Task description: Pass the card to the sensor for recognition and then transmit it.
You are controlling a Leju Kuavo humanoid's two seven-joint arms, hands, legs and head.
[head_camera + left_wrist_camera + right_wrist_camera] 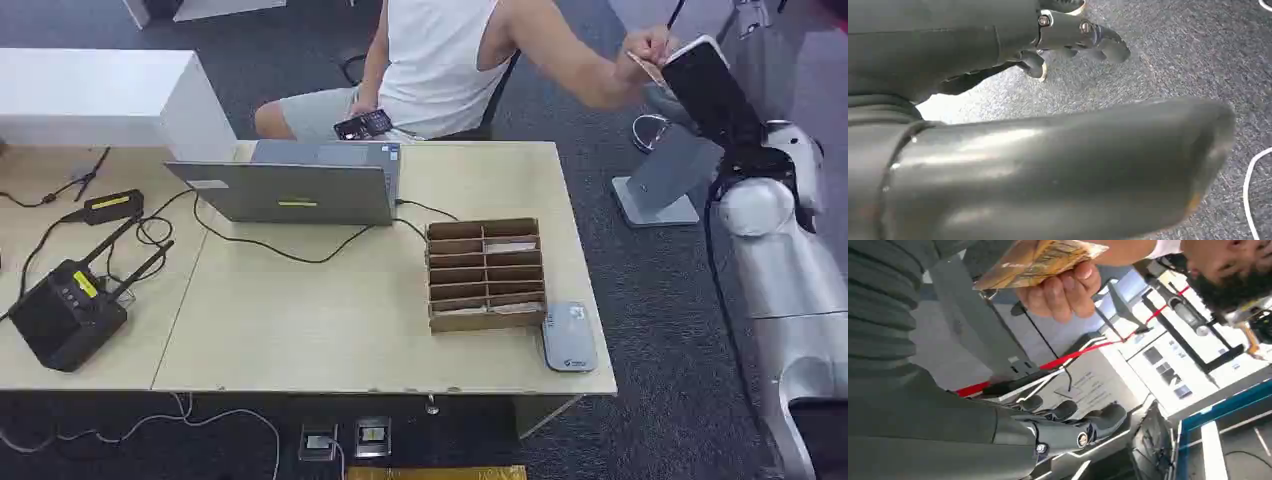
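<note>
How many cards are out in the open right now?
1: the yellowish patterned card pinched in the person's hand near the right hand. The brown cardboard slotted box may hide more.

1. The card [1035, 260] is thin and flat, with a yellow and brown printed face. In the right wrist view a person's hand [1063, 290] pinches it between thumb and fingers at one edge, and it is tilted. In the head view it shows as a small pale sliver [647, 70] in that hand, up at the right, off the table and beside the raised right arm.
2. The sensor [568, 338] is a flat grey pad with rounded corners and a small logo on its top. It lies on the wooden table near the front right corner, just beside the cardboard sorting box.
</note>
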